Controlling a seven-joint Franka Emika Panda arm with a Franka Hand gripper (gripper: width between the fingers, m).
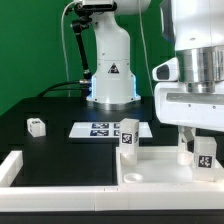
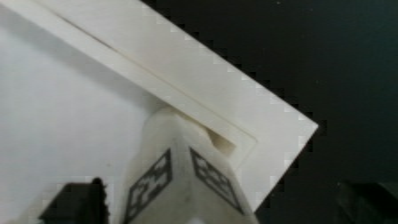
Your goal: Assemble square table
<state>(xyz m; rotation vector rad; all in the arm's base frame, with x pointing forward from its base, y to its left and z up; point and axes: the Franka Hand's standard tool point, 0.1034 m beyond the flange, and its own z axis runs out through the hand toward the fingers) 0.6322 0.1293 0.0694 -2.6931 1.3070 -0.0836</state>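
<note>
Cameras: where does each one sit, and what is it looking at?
Exterior view: sits apart from the robot, facing its base across the black table; the arm and claw show.
Wrist view: on the wrist, looking down past the claw's dark fingertips at a corner of the white tabletop.
Both share: the tagged leg standing at that corner, between the open claw's fingertips.

- The hand (image 1: 200,138) is being cut off by the exterior view's upper and right edges.
- Its fingers (image 2: 77,203) are showing only as dark blurs at the wrist picture's edge.
- The leg (image 1: 205,153) right under the hand is not being covered by it.
- The slab (image 1: 150,172) beneath the hand is running out of frame.
- That leg's front tag is showing clearly in the exterior view.
</note>
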